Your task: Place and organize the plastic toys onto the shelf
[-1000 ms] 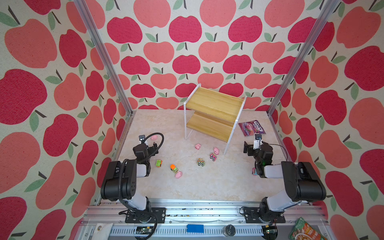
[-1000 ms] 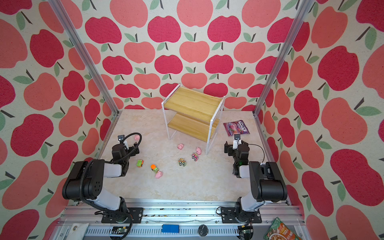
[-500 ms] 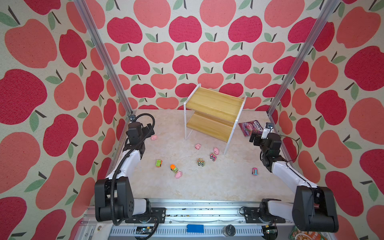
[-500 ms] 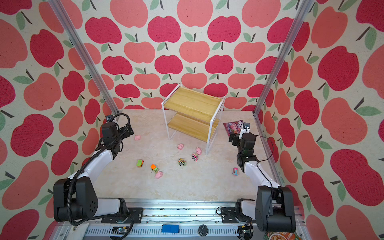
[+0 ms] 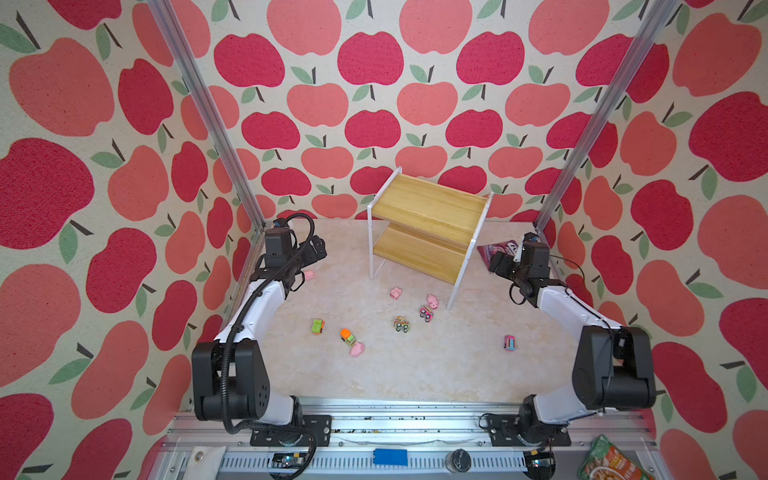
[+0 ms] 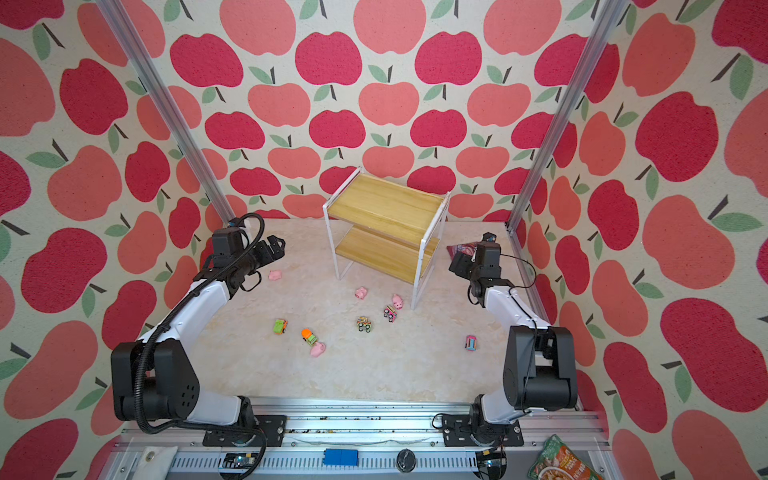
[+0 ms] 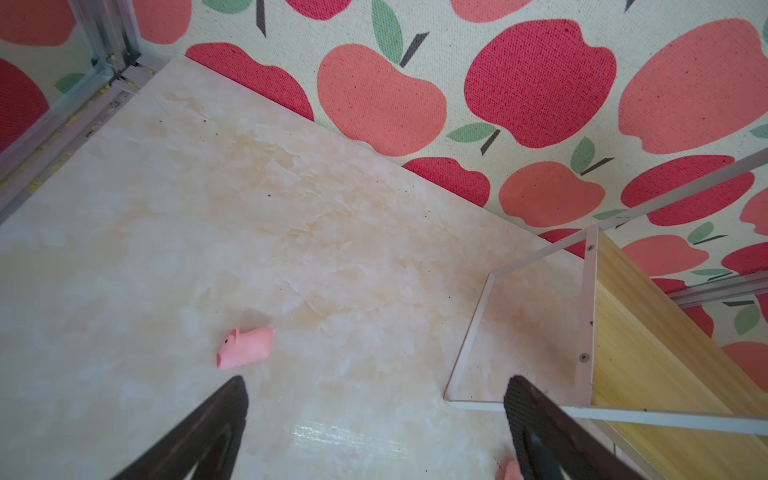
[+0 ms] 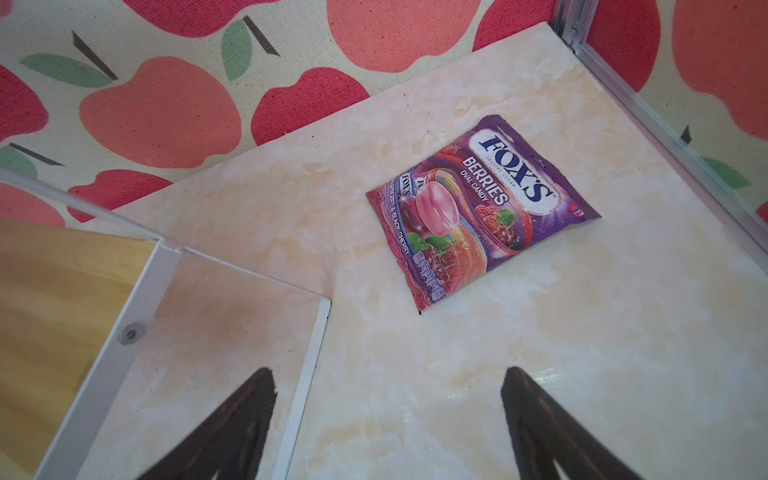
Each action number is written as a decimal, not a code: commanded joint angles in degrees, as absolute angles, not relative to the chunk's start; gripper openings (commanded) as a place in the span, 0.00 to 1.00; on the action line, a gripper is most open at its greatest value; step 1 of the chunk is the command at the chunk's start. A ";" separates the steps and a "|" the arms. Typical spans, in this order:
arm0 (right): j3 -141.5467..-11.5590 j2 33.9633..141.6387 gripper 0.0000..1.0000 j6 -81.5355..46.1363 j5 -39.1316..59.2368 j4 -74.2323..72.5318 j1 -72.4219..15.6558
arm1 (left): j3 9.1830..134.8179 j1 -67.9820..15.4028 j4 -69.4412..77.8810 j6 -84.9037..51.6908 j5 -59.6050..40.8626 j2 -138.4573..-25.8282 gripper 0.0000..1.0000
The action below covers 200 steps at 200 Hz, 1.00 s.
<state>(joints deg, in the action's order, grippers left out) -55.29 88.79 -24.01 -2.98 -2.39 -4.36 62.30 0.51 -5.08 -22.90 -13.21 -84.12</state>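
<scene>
The shelf (image 5: 428,224) stands at the back middle, both yellowish boards bare. Several pink pigs lie on the table: one by the left arm (image 5: 308,274), two in front of the shelf (image 5: 396,293) (image 5: 433,301), one further forward (image 5: 357,349). Several cars sit nearby: green (image 5: 318,326), orange (image 5: 348,336), two striped (image 5: 401,324) (image 5: 426,313), pink (image 5: 510,343). My left gripper (image 5: 318,249) hovers open and empty above the left pig (image 7: 246,348). My right gripper (image 5: 496,262) hangs open and empty beside the shelf's right leg (image 8: 307,374).
A purple candy bag (image 8: 482,208) lies flat at the back right, just beyond the right gripper. Metal corner posts (image 5: 208,116) and apple-print walls close in the table. A snack packet (image 5: 611,461) lies outside by the front rail.
Both arms have unfolded from near the front rail and reached up and back: the left toward the back-left pig, the right toward the candy bag. The toys have not moved.
</scene>
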 commanded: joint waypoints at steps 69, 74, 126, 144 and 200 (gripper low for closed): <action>-72.37 105.40 0.87 -30.03 -8.26 -1.32 -9.62 | 65.80 -0.37 -11.33 -22.47 -14.93 -84.73 0.99; -72.84 106.09 0.87 -30.23 -8.06 -2.30 -9.74 | 65.83 -0.35 -11.57 -22.37 -14.84 -84.52 0.99; -82.95 115.77 0.88 -28.17 -0.86 -9.08 -12.20 | 65.32 2.06 -13.53 -21.52 -15.21 -83.49 1.00; -88.02 120.11 0.89 -28.96 2.12 -10.63 -12.64 | 64.90 2.94 -14.08 -21.18 -15.11 -83.28 1.00; -110.04 135.16 0.92 -30.80 8.93 -14.72 -12.81 | 62.85 3.26 -13.65 -23.15 -17.69 -83.10 1.00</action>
